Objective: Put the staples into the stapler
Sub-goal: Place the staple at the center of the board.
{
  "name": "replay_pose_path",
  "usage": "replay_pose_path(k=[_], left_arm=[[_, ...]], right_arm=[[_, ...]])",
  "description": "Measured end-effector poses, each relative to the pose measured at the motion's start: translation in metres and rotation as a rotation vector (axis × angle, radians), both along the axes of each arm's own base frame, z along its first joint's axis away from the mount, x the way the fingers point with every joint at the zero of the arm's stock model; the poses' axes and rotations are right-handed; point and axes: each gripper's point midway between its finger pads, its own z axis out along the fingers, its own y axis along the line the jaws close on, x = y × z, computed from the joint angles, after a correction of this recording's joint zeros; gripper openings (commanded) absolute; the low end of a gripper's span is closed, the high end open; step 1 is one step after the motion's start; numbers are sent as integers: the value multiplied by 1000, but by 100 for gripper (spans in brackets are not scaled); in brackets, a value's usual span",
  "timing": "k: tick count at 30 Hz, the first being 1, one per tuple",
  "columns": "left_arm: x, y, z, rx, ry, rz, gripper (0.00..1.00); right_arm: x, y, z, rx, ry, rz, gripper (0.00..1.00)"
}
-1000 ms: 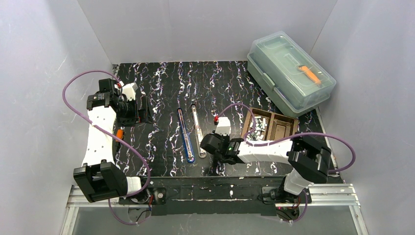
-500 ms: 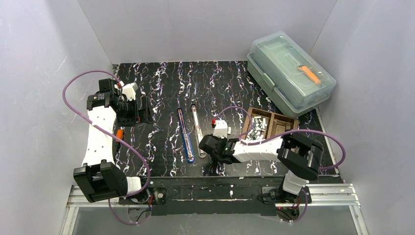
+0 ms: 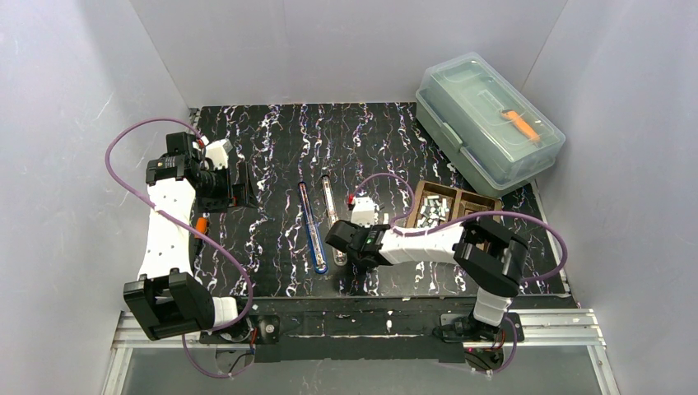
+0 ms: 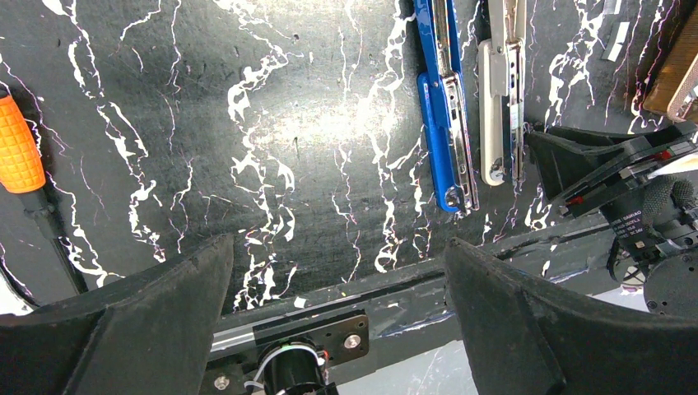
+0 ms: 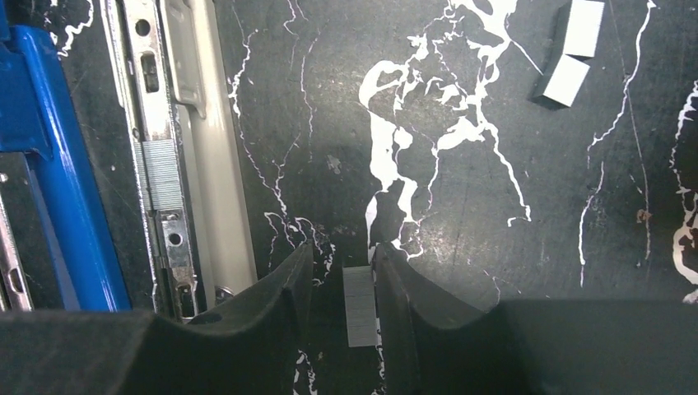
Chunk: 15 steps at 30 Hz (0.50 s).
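Observation:
Two staplers lie opened flat, side by side mid-table: a blue one (image 3: 311, 226) (image 5: 49, 164) and a white one (image 3: 332, 216) (image 5: 193, 148). The white one's metal rail holds a staple strip (image 5: 162, 173). My right gripper (image 3: 348, 257) (image 5: 344, 251) hangs low over the mat just right of the white stapler's near end, slightly open around one silvery staple strip (image 5: 360, 304) that lies against its right finger. More staples (image 3: 430, 212) fill a wooden tray (image 3: 476, 202). My left gripper (image 3: 239, 193) (image 4: 337, 247) is wide open and empty at the far left.
Two loose staple strips (image 5: 576, 49) lie on the mat right of the staplers. An orange-handled screwdriver (image 4: 18, 156) (image 3: 201, 224) lies by the left arm. A clear lidded plastic box (image 3: 486, 123) stands at the back right.
My right gripper has moved left from beside the wooden tray to the near end of the white stapler. The left arm has not moved.

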Motion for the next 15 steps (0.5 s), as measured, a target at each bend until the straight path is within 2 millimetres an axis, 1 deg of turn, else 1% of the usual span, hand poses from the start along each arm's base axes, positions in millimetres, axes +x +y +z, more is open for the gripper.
replay_pose_path(k=[8, 15], left_arm=[[0, 0, 0, 0, 0, 0, 99], [0, 0, 0, 1, 0, 0, 99]], right_arm=[[-6, -12, 0, -63, 38, -8, 41], [-10, -13, 1, -74, 66, 0, 36]])
